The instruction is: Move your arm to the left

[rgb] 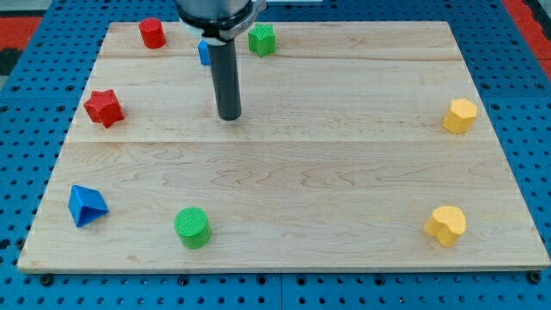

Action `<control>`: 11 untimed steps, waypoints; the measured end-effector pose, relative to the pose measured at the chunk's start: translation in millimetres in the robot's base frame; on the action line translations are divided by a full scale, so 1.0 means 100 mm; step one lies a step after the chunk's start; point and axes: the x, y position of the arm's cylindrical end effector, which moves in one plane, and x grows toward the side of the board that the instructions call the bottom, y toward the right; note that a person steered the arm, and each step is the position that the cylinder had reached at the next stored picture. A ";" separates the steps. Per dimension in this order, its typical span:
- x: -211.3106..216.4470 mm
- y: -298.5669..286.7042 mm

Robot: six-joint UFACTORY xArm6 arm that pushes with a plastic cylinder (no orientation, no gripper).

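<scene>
One blue block (204,52), shape unclear, behind rod (228,77).

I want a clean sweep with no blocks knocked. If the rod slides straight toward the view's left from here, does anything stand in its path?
Yes. My tip is about level with the red star block near the board's left edge, so it stands in the path.

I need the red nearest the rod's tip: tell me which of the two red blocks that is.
The red star-shaped block at the view's left edge, level with my tip; the red cylinder sits farther off, near the top.
</scene>
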 end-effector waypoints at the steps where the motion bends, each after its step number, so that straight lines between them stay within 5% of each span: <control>1: 0.00 -0.34; 4: 0.56 -0.84; 11: 0.58 -1.51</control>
